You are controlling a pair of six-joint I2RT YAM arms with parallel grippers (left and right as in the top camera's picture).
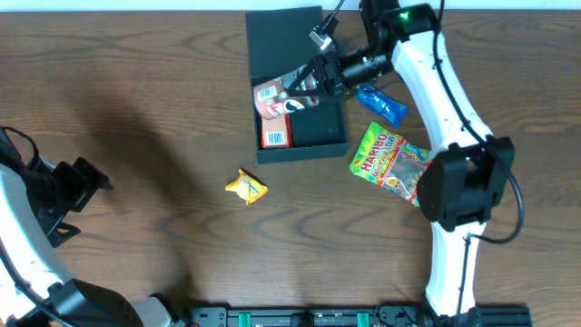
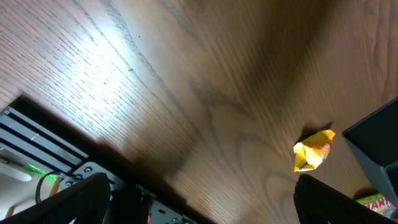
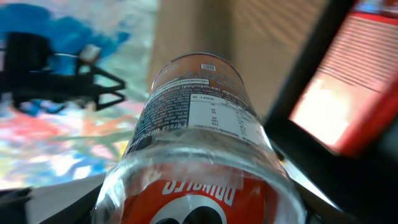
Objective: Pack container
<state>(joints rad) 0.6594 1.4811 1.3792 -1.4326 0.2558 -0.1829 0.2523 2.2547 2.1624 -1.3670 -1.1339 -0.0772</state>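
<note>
The container [image 1: 320,138] is a dark, shallow box at the table's far middle, with its flap lid [image 1: 289,34] open away from me. A small red-and-white carton [image 1: 276,136] lies in its front left corner. My right gripper [image 1: 320,74] reaches over the box from the right and is shut on a clear-lidded Pringles can [image 1: 292,93], held tilted over the box's left half. In the right wrist view the can [image 3: 199,124] fills the space between the jaws. My left gripper [image 1: 77,202] stands open at the table's left edge, holding nothing.
A yellow crumpled packet [image 1: 246,187] lies in front of the box and shows in the left wrist view as the yellow packet [image 2: 314,149]. A blue packet [image 1: 381,104] and a Haribo bag [image 1: 390,162] lie to the right of the box, under the right arm.
</note>
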